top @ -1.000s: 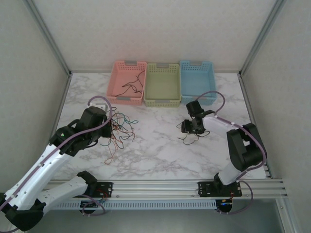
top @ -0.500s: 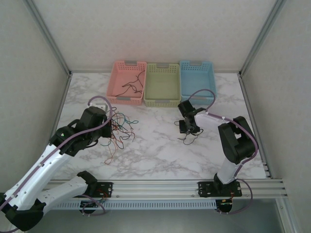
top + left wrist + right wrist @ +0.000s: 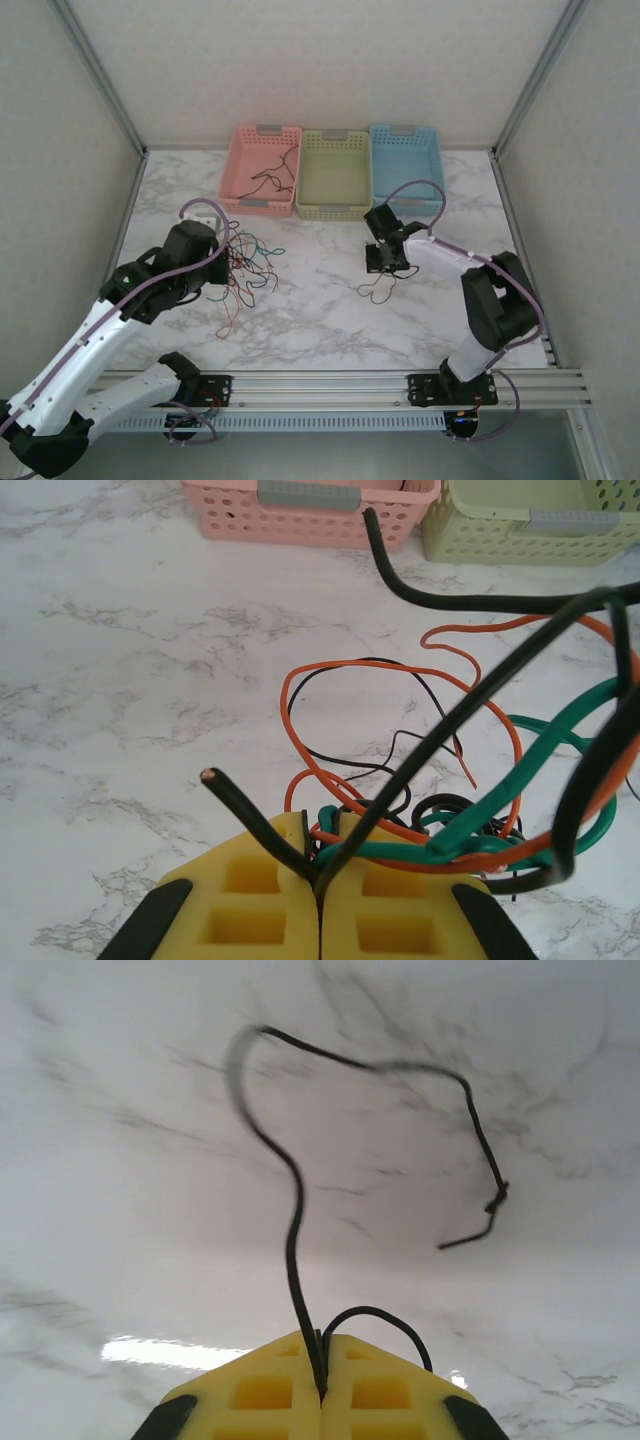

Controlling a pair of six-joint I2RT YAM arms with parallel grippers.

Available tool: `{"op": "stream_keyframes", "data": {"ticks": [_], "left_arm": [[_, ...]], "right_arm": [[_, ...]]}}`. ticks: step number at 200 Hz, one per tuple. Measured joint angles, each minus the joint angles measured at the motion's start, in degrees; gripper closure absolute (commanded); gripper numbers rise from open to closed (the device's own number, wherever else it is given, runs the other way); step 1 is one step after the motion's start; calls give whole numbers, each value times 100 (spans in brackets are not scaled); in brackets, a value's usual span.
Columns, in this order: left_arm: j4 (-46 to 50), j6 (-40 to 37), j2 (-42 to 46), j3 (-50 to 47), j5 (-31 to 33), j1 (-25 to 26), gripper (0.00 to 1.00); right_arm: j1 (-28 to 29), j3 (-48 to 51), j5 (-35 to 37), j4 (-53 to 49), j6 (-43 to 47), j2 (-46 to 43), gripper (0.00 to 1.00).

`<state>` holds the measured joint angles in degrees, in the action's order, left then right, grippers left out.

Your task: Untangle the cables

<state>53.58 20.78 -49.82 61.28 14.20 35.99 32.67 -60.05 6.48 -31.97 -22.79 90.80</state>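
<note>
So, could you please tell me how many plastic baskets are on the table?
3, side by side along the far edge: the pink basket on the left, the green basket in the middle, the blue basket on the right. None seems hidden.

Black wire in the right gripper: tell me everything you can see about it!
The black wire is thin, bendy and dark all over. The right gripper pinches it between shut yellow pads. From there it curls into a wide loop and ends in a small kink. The marble table lies beneath it.
</note>
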Motion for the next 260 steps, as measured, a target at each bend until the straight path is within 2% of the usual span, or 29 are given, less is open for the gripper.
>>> {"op": "stream_keyframes", "data": {"ticks": [45,78,119,191,220,260], "left_arm": [[0,0,2,-4,0,0,100],[7,0,46,-37,0,0,100],[15,0,94,-55,0,0,100],[44,0,105,-170,-50,0,100],[52,0,103,-249,-140,0,100],[52,0,33,-254,-199,0,100]], "right_arm": [[286,-1574,-205,-15,4,-195,100],[289,-3139,-422,101,70,372,100],[291,-5141,-754,313,164,1821,100],[291,-9038,-1434,219,39,5084,100],[291,-9388,-1462,560,-74,5716,100],[291,-9495,-1405,1412,-284,6406,92]]}}
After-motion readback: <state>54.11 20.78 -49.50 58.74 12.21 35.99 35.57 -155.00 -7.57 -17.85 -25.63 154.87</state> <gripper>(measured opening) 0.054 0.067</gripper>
